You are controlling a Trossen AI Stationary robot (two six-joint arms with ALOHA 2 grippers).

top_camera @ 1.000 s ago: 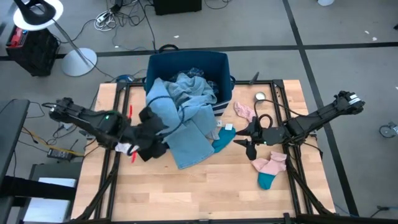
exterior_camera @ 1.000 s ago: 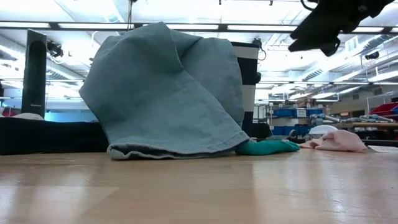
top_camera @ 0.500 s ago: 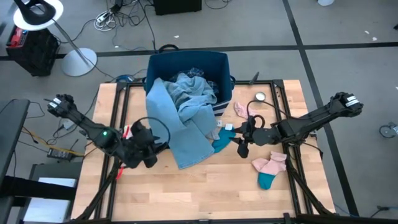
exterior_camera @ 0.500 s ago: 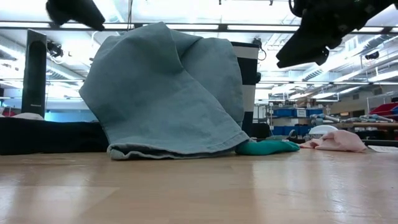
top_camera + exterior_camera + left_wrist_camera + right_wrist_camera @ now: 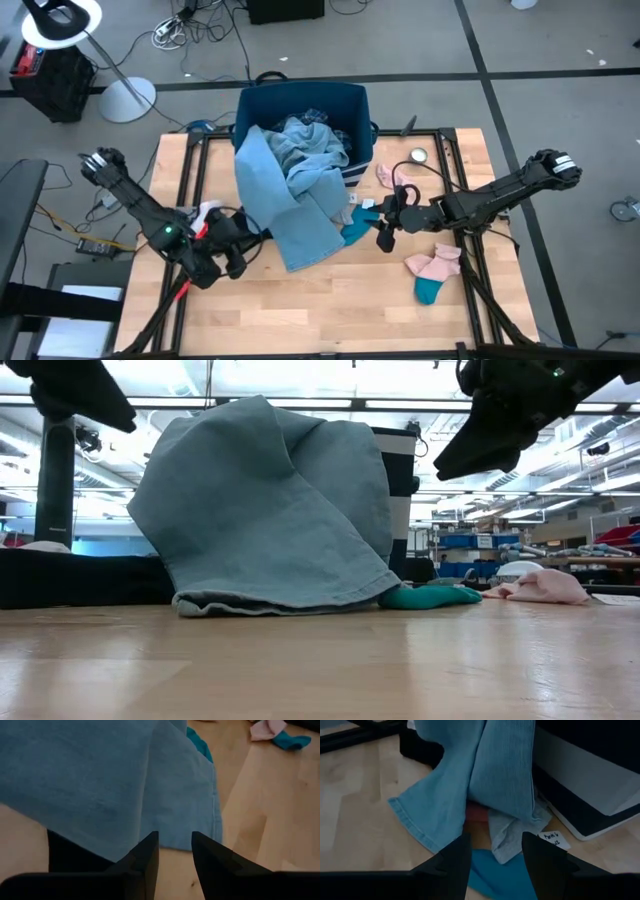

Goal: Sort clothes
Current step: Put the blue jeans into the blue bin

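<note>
- Left hand (image 5: 232, 258): over the bench's (image 5: 330, 300) left-front part, just beside the lower-left edge of the lt-blue garment (image 5: 300, 215). Fingers (image 5: 145, 860) slightly apart w/ a narrow gap, nothing held.
- Left wrist view: past the fingers, the lt-blue garment (image 5: 100, 775) spreads over bare wood; a black item (image 5: 75, 860) pokes out from under its hem.
- Right hand (image 5: 388, 222): above the bench mid-right, near the teal sock (image 5: 356, 228). Fingers (image 5: 540, 855) apart, empty.
- Right wrist view: fingers frame the teal sock (image 5: 505, 877); just beyond lie a grey piece (image 5: 512, 835), a bit of coral-pink cloth (image 5: 477, 814) under the lt-blue garment (image 5: 485, 770), and a small white tag (image 5: 550, 840).
- Low view: both hands up off the bench, right hand (image 5: 495, 440) well above the teal sock (image 5: 430, 596).
- In the way: the lt-blue garment hangs out of the bin and down onto the bench between the two hands, covering the smaller items at its hem.
- Navy bin (image 5: 300, 105): at bench rear centre, white stripes on its wall; holds crumpled blue cloth, incl. the upper part of the lt-blue garment.
- Pink sock (image 5: 392, 180) lies right of the bin; a round metal tin (image 5: 418, 155) sits near it.
- Pink-and-teal sock pair (image 5: 432, 272) lies on the bench front-right, apart from the right hand.
</note>
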